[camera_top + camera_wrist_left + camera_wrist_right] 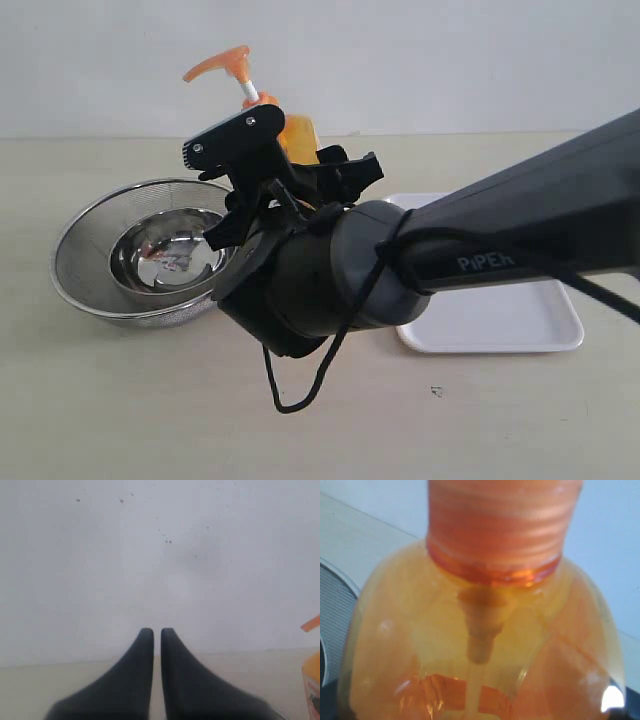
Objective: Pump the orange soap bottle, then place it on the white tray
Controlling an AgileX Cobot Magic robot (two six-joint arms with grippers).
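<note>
The only writing that can be read is "PiPER" [487, 262], in white letters on the dark grey forearm of the right arm, which reaches in from the right and fills the near middle of the exterior view. A thin black cable [300, 385] loops down from its wrist.

The right gripper [290, 157] is clasped around the tall translucent orange plastic soap bottle [298, 135], with one black finger on each side of its body. The bottle is at the far middle of the beige table [120, 410], between the round steel mesh strainer bowl [85, 250] on the left and the flat white plastic tray [500, 325] on the right. Its base is hidden, so I cannot tell whether it rests on the table. The orange pump head [222, 62] sits raised on a white stem, with its spout pointing left. A shiny smaller steel bowl [165, 255] lies inside the strainer.

In the right wrist view the bottle's ribbed orange collar and shoulders fill the frame, and no lettering shows there.

The left gripper [156, 637] is closed to a thin slit and holds nothing. At the edge of its view a strip of the bottle's label shows, too blurred to read.
</note>
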